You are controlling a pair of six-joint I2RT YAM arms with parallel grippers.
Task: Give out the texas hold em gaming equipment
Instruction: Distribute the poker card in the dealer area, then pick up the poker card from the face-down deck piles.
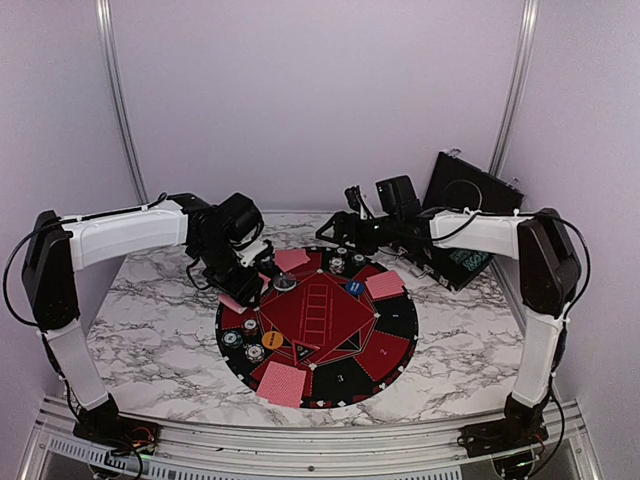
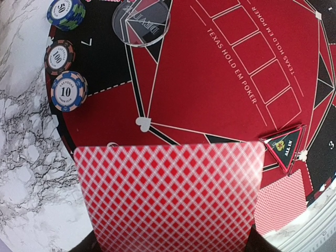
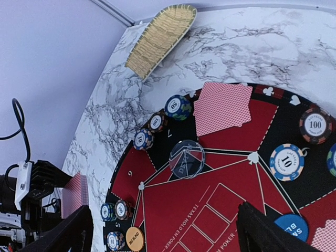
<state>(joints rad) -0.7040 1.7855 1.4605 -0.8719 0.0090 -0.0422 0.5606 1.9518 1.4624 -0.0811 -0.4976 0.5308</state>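
On the marble table [image 1: 150,330] lies the round red-and-black mat [image 1: 395,320], with a black case [image 1: 470,185] standing beyond its right side. Over the mat's left edge the left gripper [image 1: 243,283] clamps one pink-red-backed card [image 2: 168,194] by its near edge. The right gripper [image 3: 165,215] hovers over the far rim, jaws spread wide and empty. Other cards [image 3: 223,107] lie face-down around the mat, and chip stacks [image 2: 68,91] stand on its border. A clear disc [image 2: 142,21], a blue disc [image 3: 291,226] and an orange disc [image 3: 134,239] rest on it too.

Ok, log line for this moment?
left jaws: shut on playing card | right jaws: open, empty, near far edge of mat | other cards: three spots on mat
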